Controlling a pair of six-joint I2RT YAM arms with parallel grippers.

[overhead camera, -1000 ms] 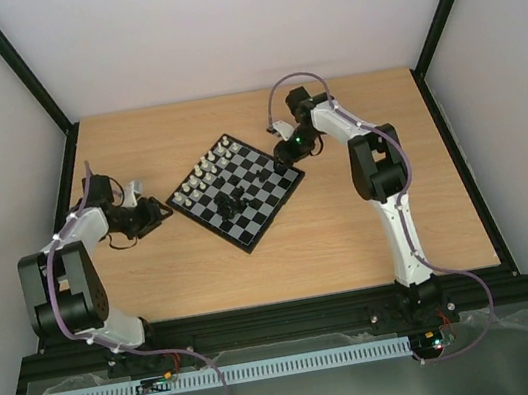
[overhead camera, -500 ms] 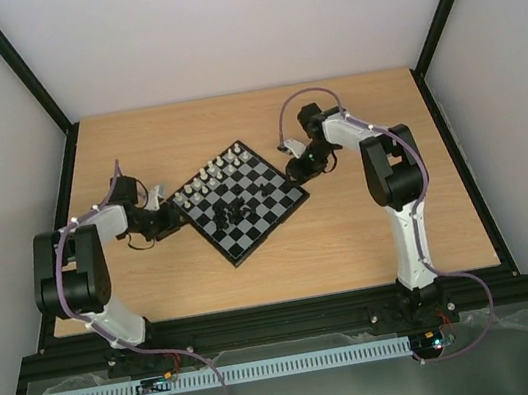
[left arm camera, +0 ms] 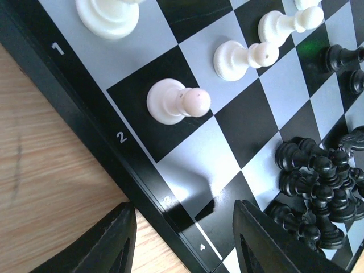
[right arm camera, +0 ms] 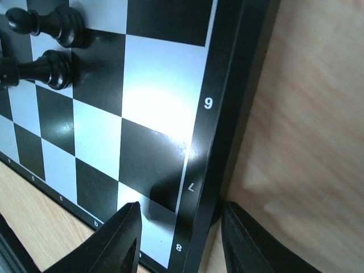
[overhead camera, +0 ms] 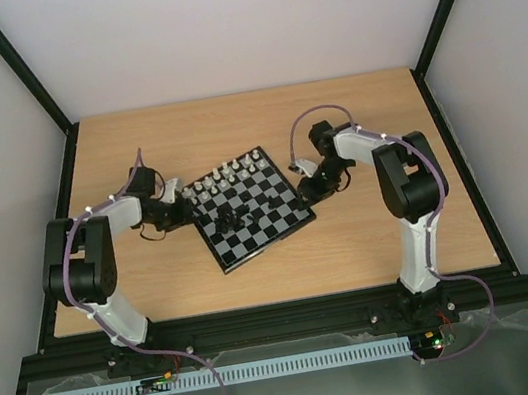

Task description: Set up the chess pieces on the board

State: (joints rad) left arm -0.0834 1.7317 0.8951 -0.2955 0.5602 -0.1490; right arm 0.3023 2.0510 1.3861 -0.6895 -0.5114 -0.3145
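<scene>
Your left gripper (left arm camera: 182, 244) and right gripper (right arm camera: 179, 239) gape empty astride the board (overhead camera: 268, 242) rim. White pieces (overhead camera: 225, 177) line its upper edge, but the black pieces (overhead camera: 230, 218) lie heaped mid-board, unplaced.

A small square black-and-grey checkered board (overhead camera: 262, 233) lies skewed at the frame's centre. Tiny white pieces (overhead camera: 225, 177) line its upper edge; tiny black pieces (overhead camera: 229, 219) clump mid-board.

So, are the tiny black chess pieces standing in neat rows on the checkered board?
No, the black pieces mostly lie heaped on the board.
</scene>
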